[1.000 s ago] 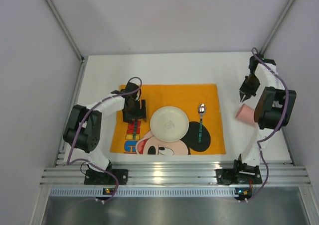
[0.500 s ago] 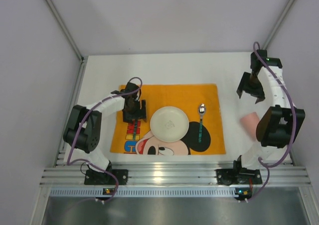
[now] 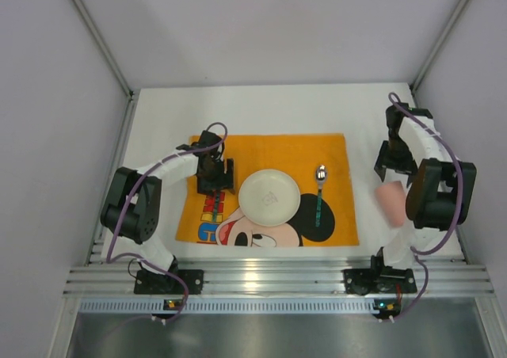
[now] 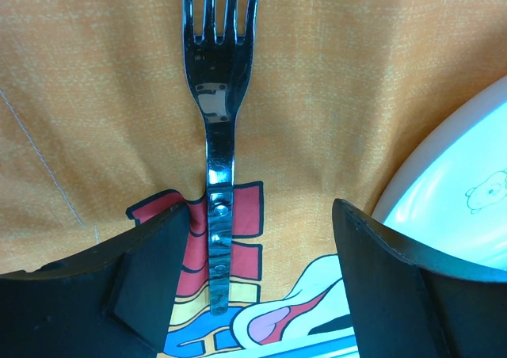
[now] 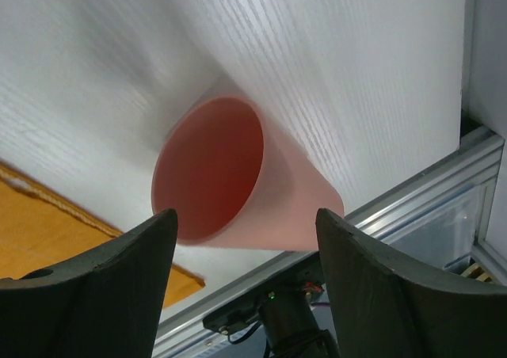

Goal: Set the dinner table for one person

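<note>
Left tool [image 4: 257, 215]: released, jaws spread wide, nothing gripped. It sits low over the mat with one finger on each side of the fork's handle. Neither finger touches it.

Right tool [image 5: 245, 215]: also released, jaws wide apart and gripping nothing. It hangs over the right side of the counter, just beyond the far end of the cup. From the wrist the cup shows between the two fingers, apart from both.

Counter [image 3: 261, 108]: plain white top, filling the space between the grey side walls. Both arm bases are at its near edge.

Mat [image 3: 269, 148]: orange cloth with a Mickey Mouse print, lying flat at the middle of the counter, towards the near edge.

Fork [image 4: 218, 136]: dark, shiny metal, flat on the left part of the mat, tines pointing away from the left wrist.

Plate [image 3: 269, 197]: round and white, centred on the mat just right of the fork. A faint bear outline is printed inside it.

Spoon [image 3: 319, 192]: on the mat right of the plate, apart from it. Bowl towards the far edge, green handle towards the near edge.

Cup [image 5: 238, 184]: pink, lying on its side on the bare counter right of the mat, its open mouth facing the right wrist camera. Slightly blurred.
</note>
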Robot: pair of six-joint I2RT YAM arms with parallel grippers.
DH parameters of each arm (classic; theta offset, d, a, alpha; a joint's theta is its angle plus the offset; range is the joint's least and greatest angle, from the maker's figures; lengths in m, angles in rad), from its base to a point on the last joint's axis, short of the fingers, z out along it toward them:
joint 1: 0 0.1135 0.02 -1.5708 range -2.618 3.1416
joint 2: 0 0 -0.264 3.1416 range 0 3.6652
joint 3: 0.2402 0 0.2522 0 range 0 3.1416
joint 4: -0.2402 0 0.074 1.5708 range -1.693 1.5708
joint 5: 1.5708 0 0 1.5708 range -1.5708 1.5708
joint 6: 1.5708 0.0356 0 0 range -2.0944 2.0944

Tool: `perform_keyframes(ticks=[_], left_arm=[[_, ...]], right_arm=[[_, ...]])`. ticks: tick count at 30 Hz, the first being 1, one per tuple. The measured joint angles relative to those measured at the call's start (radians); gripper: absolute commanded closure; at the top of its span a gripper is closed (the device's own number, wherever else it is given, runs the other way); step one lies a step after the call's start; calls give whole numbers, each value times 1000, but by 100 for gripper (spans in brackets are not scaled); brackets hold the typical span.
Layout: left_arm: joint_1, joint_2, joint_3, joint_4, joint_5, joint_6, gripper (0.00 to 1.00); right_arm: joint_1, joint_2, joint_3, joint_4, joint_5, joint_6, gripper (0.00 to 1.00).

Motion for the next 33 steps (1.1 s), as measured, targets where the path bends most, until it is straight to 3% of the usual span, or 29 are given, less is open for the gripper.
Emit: perform_keyframes(ticks=[9, 15, 18, 19, 33], left_arm=[[1, -15, -24, 32, 23, 19, 22], [1, -12, -24, 42, 38, 29, 23], [3, 2, -18, 45, 50, 29, 23], [3, 7, -13, 46, 58, 29, 23], [4, 35, 24, 51, 105, 28, 23]], right_arm=[[-15, 72, -4, 54, -5, 11, 34], [-13, -8, -99, 34, -43, 35, 51], [-13, -63, -138, 20, -59, 39, 81], [-13, -84, -157, 20, -64, 40, 98], [-8, -121, -257, -2, -109, 42, 100]])
